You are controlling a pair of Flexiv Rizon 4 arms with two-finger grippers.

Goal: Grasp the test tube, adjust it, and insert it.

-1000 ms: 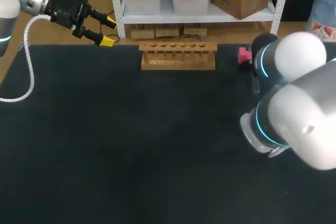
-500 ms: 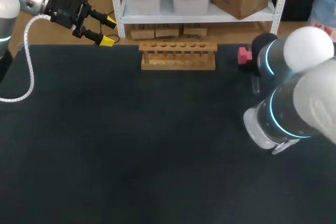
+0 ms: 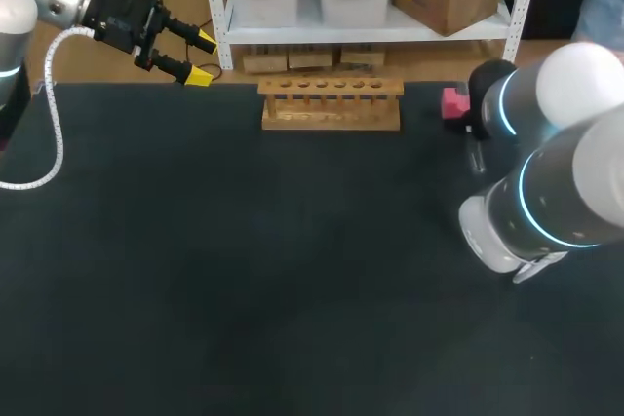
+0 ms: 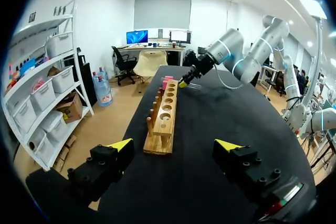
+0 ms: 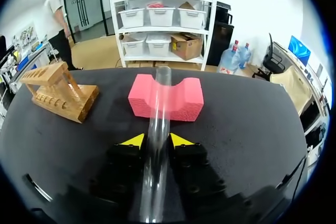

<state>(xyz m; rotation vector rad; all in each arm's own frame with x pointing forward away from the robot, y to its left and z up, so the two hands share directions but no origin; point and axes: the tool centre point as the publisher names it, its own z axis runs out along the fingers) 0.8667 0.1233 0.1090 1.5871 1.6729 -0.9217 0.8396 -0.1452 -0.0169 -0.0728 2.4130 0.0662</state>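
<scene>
The clear test tube point(image 5: 157, 129) sits pinched between the yellow tips of the right gripper point(image 5: 156, 141), its far end at the notch of a pink foam block point(image 5: 185, 98). The wooden rack point(image 3: 331, 104) stands well apart, and the left gripper point(image 3: 203, 58) hangs spread wide beyond it.

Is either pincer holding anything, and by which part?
Right pincer grips the test tube near mid-length, far end over the pink foam block. Left pincer is open, empty.

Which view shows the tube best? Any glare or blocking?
Right wrist view: the clear glass test tube reads plainly between the tips of the right pincer, with faint highlights only. Head view: the white right arm largely blocks it.
</scene>
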